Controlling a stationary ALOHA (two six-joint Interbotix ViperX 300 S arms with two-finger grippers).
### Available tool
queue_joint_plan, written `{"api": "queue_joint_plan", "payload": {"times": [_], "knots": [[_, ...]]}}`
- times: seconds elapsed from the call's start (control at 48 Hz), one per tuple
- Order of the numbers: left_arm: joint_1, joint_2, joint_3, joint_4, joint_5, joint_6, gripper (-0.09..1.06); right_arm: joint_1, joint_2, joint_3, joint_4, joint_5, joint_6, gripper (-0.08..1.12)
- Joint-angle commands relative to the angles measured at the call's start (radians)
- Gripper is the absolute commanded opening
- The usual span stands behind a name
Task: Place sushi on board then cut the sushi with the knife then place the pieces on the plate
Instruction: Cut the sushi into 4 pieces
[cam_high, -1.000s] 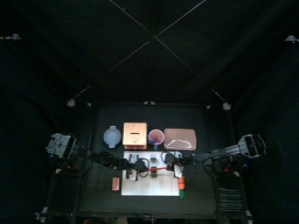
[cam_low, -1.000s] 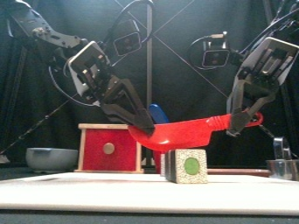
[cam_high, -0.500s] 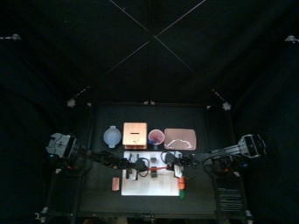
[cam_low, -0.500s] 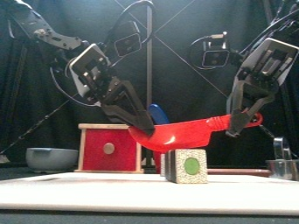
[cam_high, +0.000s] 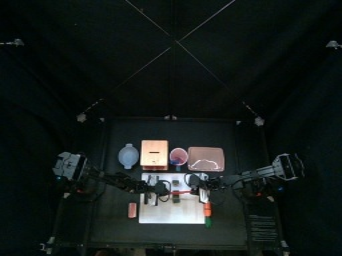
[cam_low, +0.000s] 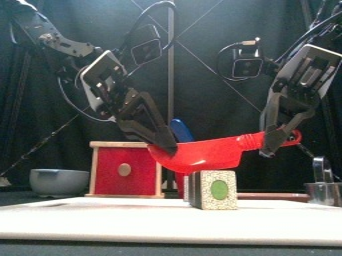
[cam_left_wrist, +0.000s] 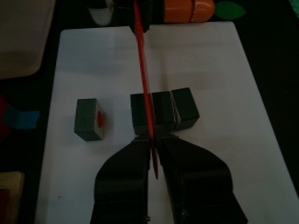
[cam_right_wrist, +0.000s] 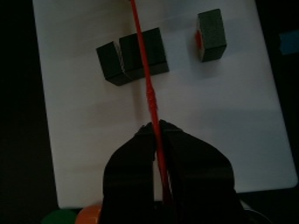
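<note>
The left gripper (cam_left_wrist: 152, 145) and the right gripper (cam_right_wrist: 152, 130) share one red knife (cam_low: 214, 153), each set of fingers clamped tight on an end of it. In the front view the left gripper (cam_low: 152, 150) holds the broader end and the right gripper (cam_low: 275, 143) the thin end. The knife hangs between them, sloping a little upward toward the right arm.

The knife is held edge-down over the white cutting board (cam_left_wrist: 233, 131), which lies at the front of the counter (cam_high: 110, 228). From both wrist cameras the blade shows as a thin red line running straight across the sushi roll (cam_left_wrist: 176, 109). The roll is a short row of dark green blocks pressed together, lying across the middle of the board. The line passes over the roll near one of its block seams. In the front view the blade's lowest part sits just above the roll's pale end face (cam_low: 214, 188). Whether the blade touches it cannot be told.

One separate sushi piece (cam_left_wrist: 89, 120) lies flat on the same board, apart from the roll and clear of the blade. It shows in the right wrist view as well (cam_right_wrist: 212, 35).

Behind the board, along the back of the counter, stand the blue-grey bowl (cam_low: 58, 180), the wooden box with its red drawer front (cam_low: 124, 168), the red cup (cam_high: 179, 155) and the pink tray (cam_high: 206, 158).
</note>
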Motion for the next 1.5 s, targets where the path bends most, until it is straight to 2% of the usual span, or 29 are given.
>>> {"api": "queue_joint_plan", "payload": {"times": [0.021,0.771,1.083,1.354,1.5], "knots": [[-0.006,-0.009,-0.028,0.000,-0.005,0.000,0.52,-0.002,-0.011,-0.009,0.006,-0.006,0.014,0.38],[-0.006,0.028,-0.029,0.000,-0.005,-0.002,0.52,0.011,0.074,-0.011,0.025,-0.006,0.014,0.38],[-0.005,0.072,-0.032,-0.026,-0.005,-0.003,0.52,0.017,0.140,-0.023,0.032,-0.018,0.014,0.38],[-0.006,0.072,-0.031,-0.025,-0.005,0.002,0.52,0.009,0.156,-0.035,0.025,-0.020,0.011,0.38],[0.008,0.072,-0.029,-0.023,-0.005,0.003,0.52,0.003,0.156,-0.035,0.018,-0.020,0.009,0.38]]}}
